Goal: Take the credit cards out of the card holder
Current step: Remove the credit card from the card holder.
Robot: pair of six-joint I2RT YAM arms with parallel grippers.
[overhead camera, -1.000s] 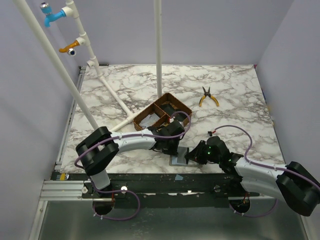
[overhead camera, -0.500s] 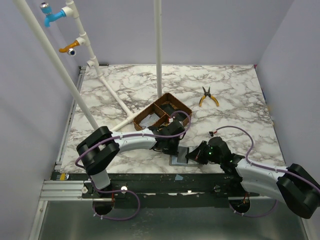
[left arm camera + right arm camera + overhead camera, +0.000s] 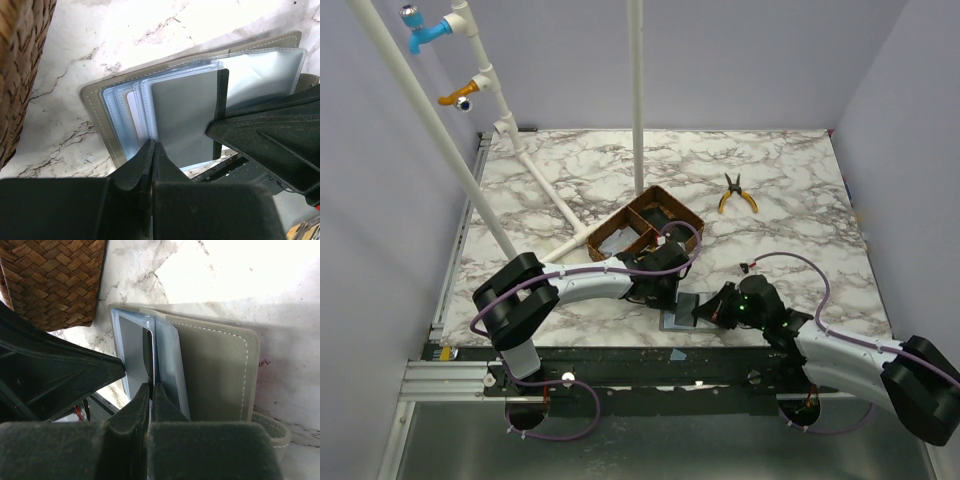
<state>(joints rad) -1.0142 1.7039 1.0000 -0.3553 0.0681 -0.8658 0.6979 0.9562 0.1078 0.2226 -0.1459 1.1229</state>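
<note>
Near the lower centre of the top view, close to the front edge of the marble worktop (image 3: 780, 170): the card holder (image 3: 675, 322), spread open and flat, just below a brown woven tray (image 3: 650, 225). Yellow-handled pliers (image 3: 737, 195) well apart, toward the upper right.

In the left wrist view, filling the middle of the frame: stitched grey cover underneath, a fan of clear sleeves (image 3: 117, 107) on top, and one grey card (image 3: 182, 120) uppermost. Left fingers (image 3: 146, 157) at bottom centre, pressed fully together, tips right at the near edge of the sleeves. Impossible to tell whether a sleeve edge is nipped between them. Tray wall in the upper left corner.

In the right wrist view: cover to the right, sleeves and grey card left of centre. Right fingers (image 3: 142, 402) at bottom centre, likewise closed tight with no gap, tips meeting the edge of the grey card and the sleeve beside it. Unclear whether either is actually pinched. Black bulk of the left fingers close by at the left of that frame, both sets of tips near each other over the card holder. Grey card lying within the outline of the card holder.
</note>
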